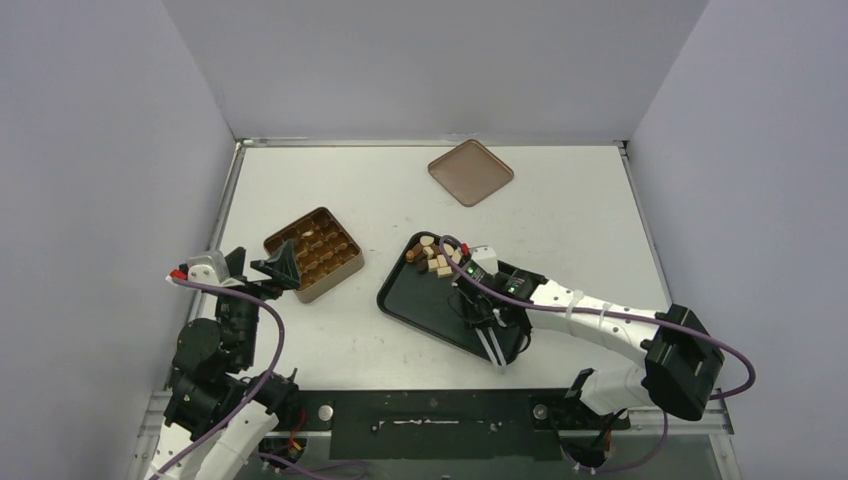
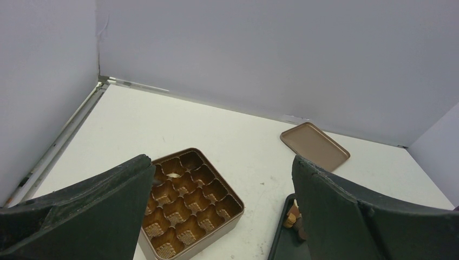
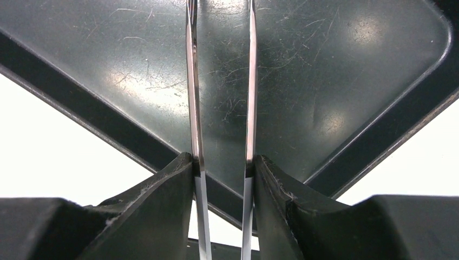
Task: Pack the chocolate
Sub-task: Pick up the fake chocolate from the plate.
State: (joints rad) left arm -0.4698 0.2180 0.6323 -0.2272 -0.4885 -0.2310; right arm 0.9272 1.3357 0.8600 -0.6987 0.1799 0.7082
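The chocolate (image 1: 435, 258), dark brown and cream-white pieces, lies in a pile at the far corner of the black tray (image 1: 412, 300); a few pieces show in the left wrist view (image 2: 293, 218). The gold-brown tin (image 1: 314, 253) stands left of the tray; a pale piece (image 2: 173, 174) sits in one far cell. My left gripper (image 1: 281, 267) is open and empty, just near-left of the tin (image 2: 189, 211). My right gripper (image 1: 480, 312) is over the tray (image 3: 325, 65), shut on metal tongs (image 3: 192, 81) whose two arms stand apart, pointing to the tray's near edge.
The flat brown lid (image 1: 470, 172) lies at the back of the table, also in the left wrist view (image 2: 315, 145). Grey walls close in the table on three sides. A black rail runs along the near edge by the arm bases.
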